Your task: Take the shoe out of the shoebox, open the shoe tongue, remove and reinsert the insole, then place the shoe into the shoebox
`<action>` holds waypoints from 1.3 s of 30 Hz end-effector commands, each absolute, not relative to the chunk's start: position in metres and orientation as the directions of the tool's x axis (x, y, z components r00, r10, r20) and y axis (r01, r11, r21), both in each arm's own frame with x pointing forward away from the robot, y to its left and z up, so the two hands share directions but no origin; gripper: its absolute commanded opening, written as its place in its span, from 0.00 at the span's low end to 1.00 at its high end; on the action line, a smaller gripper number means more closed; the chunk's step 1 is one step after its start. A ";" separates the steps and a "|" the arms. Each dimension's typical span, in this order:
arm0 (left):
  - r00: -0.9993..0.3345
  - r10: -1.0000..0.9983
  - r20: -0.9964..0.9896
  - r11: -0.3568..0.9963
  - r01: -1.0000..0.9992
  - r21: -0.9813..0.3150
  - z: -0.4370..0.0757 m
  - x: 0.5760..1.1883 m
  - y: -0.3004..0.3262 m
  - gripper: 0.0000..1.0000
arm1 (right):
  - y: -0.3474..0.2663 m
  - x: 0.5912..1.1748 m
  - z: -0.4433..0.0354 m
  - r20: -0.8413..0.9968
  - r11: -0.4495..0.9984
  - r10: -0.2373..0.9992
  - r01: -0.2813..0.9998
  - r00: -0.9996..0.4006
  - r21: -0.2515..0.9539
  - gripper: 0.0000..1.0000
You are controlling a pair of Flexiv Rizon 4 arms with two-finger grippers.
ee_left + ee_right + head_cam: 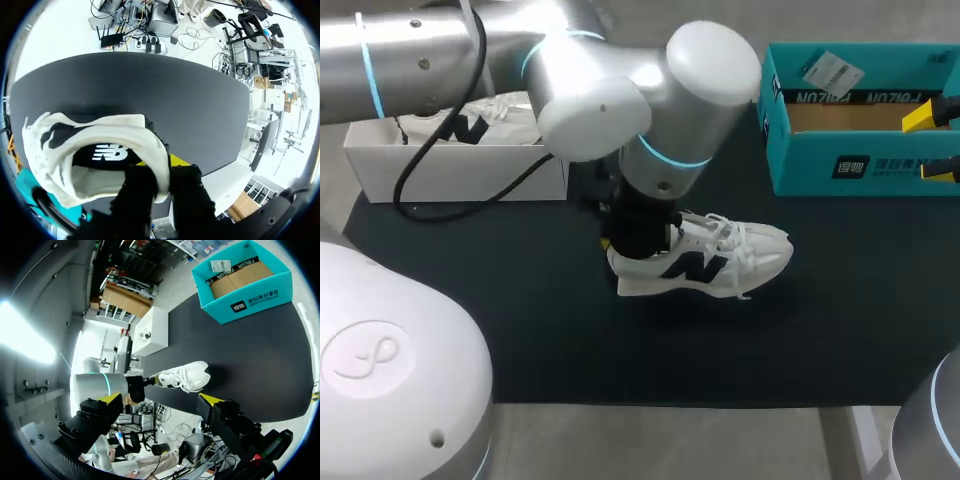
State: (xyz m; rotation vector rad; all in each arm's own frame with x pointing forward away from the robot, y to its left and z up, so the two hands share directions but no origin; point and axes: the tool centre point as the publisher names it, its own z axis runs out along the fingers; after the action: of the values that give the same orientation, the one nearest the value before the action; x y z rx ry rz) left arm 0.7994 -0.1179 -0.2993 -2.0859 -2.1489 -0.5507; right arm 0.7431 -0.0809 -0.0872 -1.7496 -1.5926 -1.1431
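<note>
Left gripper (161, 172) pinches the white shoe (720, 262) by its heel collar at mid-frame above the dark mat (520, 320) — a thin, soft hold, so it could slip or twist loose — well short of the teal shoebox (860, 160) at upper right.

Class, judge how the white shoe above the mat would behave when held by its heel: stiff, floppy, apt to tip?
The shoe probably keeps its shape, since its thick sole looks stiff. The padded heel wall in the left pincer likely flexes, so the toe may droop. The loose laces would probably dangle.
</note>
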 end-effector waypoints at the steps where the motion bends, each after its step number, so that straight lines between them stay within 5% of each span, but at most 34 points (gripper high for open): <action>1: -0.057 0.948 0.314 -0.005 0.981 0.195 -0.313 0.795 -0.126 0.00 | -0.080 0.744 -0.088 0.839 -0.183 0.543 0.969 -0.040 0.165 1.00; 39: -0.031 0.958 0.285 -0.011 0.989 0.146 -0.356 0.806 -0.146 0.00 | -0.080 0.744 -0.088 0.839 -0.183 0.543 0.969 -0.040 0.165 1.00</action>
State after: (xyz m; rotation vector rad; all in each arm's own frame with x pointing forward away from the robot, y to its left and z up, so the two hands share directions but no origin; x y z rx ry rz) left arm 0.8048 -0.1442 -0.3565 -2.1125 -2.1434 -0.4697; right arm 0.7430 -0.0808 -0.0872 -1.7494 -1.5928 -1.1430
